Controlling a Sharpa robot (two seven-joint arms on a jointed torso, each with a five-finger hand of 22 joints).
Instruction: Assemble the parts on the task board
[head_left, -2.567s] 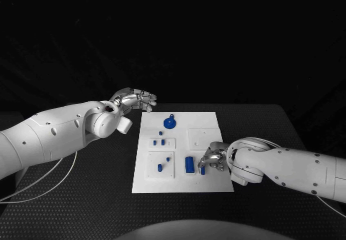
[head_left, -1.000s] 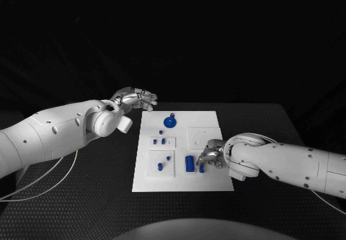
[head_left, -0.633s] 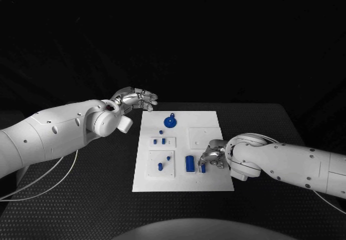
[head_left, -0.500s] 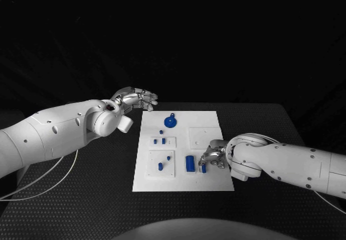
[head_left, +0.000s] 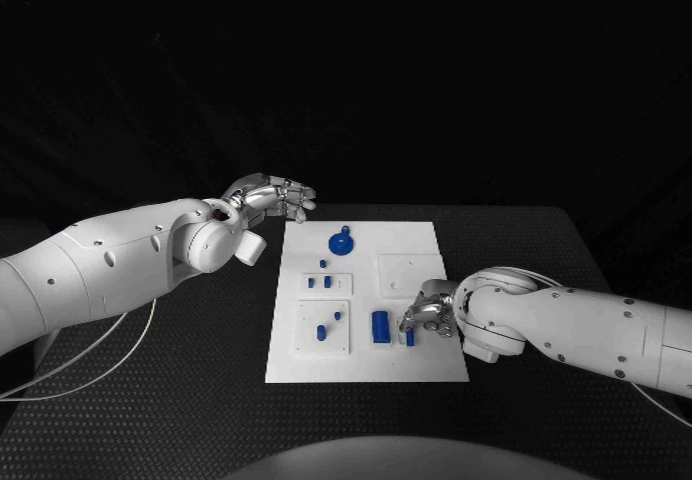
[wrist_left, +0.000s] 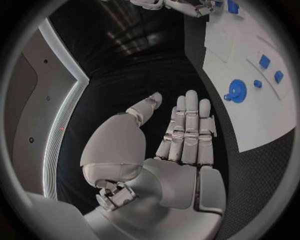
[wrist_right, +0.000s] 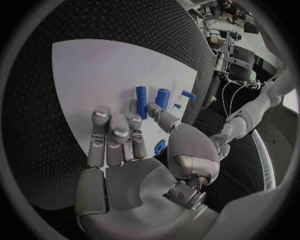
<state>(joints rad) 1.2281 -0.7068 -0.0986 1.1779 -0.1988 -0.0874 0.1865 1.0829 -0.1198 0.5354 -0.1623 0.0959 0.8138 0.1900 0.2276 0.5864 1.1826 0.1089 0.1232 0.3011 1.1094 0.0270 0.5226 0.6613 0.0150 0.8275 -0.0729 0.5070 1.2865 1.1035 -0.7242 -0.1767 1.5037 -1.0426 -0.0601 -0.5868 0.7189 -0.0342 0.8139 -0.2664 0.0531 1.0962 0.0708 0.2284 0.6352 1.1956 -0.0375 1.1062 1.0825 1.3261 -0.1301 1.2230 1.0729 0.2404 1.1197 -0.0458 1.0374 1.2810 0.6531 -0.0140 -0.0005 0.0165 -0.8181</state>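
Task board (head_left: 418, 365) mid-table, parts (head_left: 381, 327) on it; left hand (head_left: 270, 198) beyond its far-left corner.

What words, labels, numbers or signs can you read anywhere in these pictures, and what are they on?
None can be read. The white task board and the blue parts on it carry no visible print. The right hand and left hand show no legible marks either. Room clutter in the right wrist view is too small and blurred to read.

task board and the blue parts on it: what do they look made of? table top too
Task board: likely rigid plastic, matte white, flat with raised square insets. Blue parts, such as the round one: probably moulded or printed plastic, uniform saturated colour, dull sheen. Table: black with a regular dotted texture, looks like a rubbery or woven mat; cannot tell which.
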